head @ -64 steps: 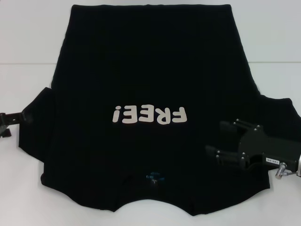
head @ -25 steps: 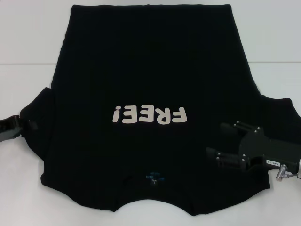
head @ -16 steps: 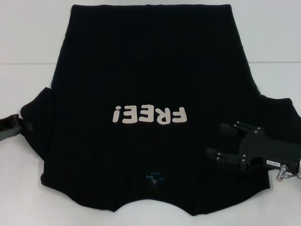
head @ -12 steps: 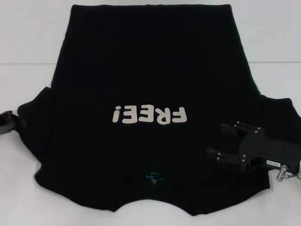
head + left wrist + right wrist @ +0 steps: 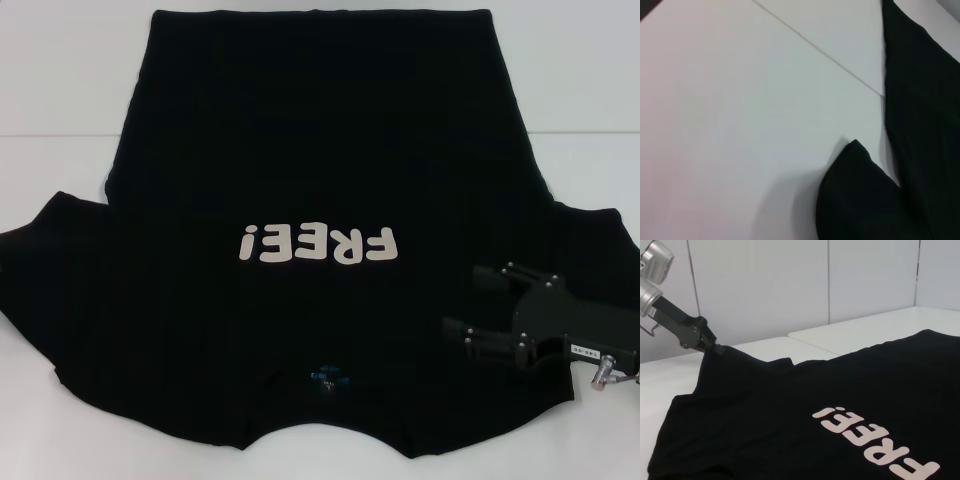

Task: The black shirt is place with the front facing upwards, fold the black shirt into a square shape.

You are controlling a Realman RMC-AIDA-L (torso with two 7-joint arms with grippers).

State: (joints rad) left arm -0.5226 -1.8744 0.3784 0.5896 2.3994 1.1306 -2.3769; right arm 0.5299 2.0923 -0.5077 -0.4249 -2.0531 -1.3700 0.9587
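Black cloth everywhere ahead of both sets of jaws: black shirt (image 5: pixel 320 130) spread front up on white table (image 5: pixel 60 90), white lettering (image 5: pixel 318 243) showing, blue neck label (image 5: pixel 327 378) off to the open side of the right gripper (image 5: pixel 478 302).

Right gripper: hovering low over the shoulder area by the right sleeve, jaws parted and pointing in towards the lettering, nothing between them. Hard to say whether touching the cloth or just above it.

Left gripper (image 5: pixel 716 349): out of the head view, seen only from the right wrist. Jaws pinched on the very tip of the left sleeve (image 5: pixel 50 260), with that corner raised a little off the table and the rest of the shirt trailing away from the jaws.

Judged progress: barely begun. No fold made anywhere; both sleeves out, body at full length, hem farthest from either set of jaws. Left to do: sleeves and sides turned in, then the length doubled over into a square.
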